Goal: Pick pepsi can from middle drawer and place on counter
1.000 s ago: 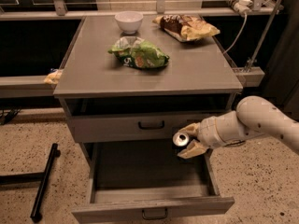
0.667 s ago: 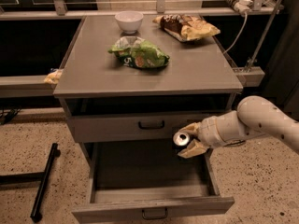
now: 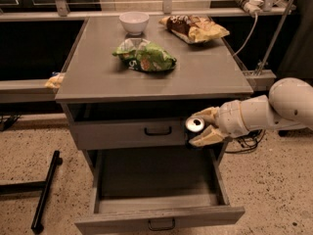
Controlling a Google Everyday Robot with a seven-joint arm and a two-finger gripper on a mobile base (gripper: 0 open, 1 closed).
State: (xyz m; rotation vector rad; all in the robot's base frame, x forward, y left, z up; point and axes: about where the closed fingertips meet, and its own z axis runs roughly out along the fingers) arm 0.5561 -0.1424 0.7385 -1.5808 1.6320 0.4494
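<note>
gripper point(image 3: 198, 129) closed around the pepsi can point(image 3: 194, 125), silver top facing outward, above the open middle drawer point(image 3: 159, 218), below the worktop point(image 3: 195, 75) edge.

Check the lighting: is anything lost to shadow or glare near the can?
Camera view: the counter is evenly lit, no glare; its overhang darkens the recess below; the open middle drawer is dim but readable; the pepsi can, clamped in the gripper over the drawer's right side, glints on its silver top.
</note>
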